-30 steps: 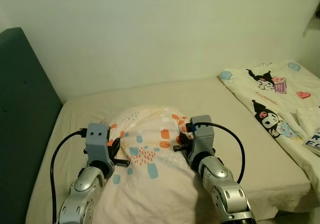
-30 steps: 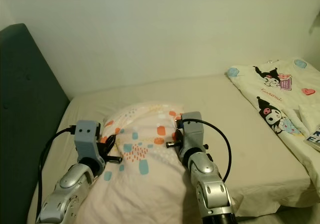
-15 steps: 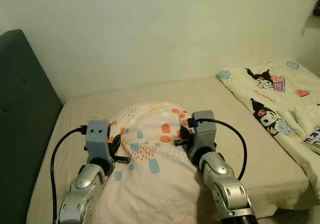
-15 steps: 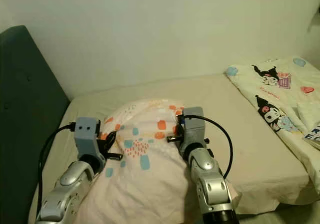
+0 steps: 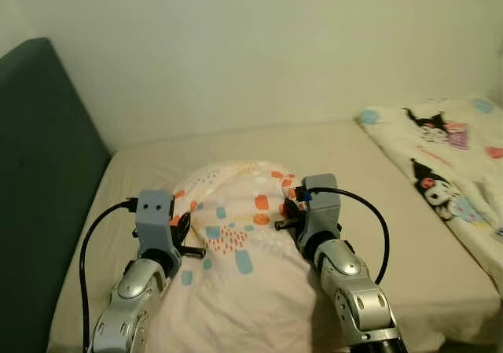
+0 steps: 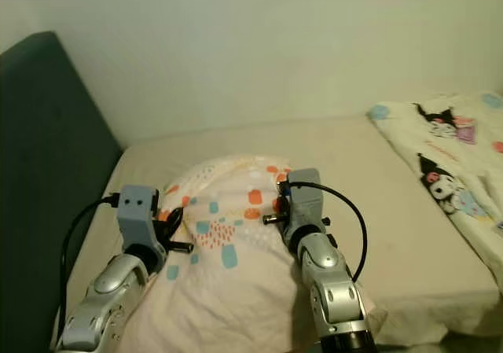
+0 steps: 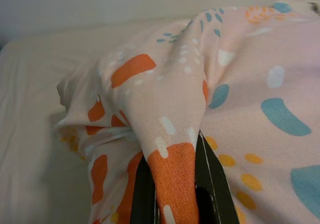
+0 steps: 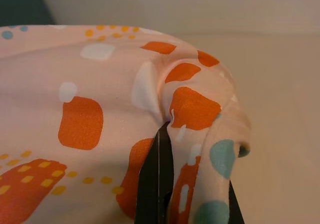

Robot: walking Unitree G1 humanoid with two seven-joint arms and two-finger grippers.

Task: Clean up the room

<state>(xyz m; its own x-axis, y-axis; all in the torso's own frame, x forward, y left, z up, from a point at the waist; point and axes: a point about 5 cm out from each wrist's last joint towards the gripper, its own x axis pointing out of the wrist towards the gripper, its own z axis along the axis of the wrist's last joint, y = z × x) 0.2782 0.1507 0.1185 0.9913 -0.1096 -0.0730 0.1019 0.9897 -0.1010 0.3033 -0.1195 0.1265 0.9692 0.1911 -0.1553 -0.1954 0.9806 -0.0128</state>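
Observation:
A pale pink blanket (image 5: 236, 243) with orange and teal blotches is held up between both arms over the beige mattress (image 5: 369, 164). My left gripper (image 5: 179, 221) is shut on a pinched fold of the blanket (image 7: 170, 149) at its left edge. On the right side, my right gripper (image 5: 288, 208) is shut on another bunched fold of the blanket (image 8: 192, 149). The fingers (image 7: 212, 184) are partly covered by cloth. The blanket's far edge droops toward the mattress.
A dark teal headboard (image 5: 43, 180) stands along the left. A white duvet with cartoon prints (image 5: 456, 164) lies on the right part of the bed. A plain pale wall (image 5: 251, 46) runs behind. Bare mattress lies beyond the blanket.
The camera has turned left, so the duvet has slid toward the right edge. Both grippers have lifted the blanket slightly and still hold it.

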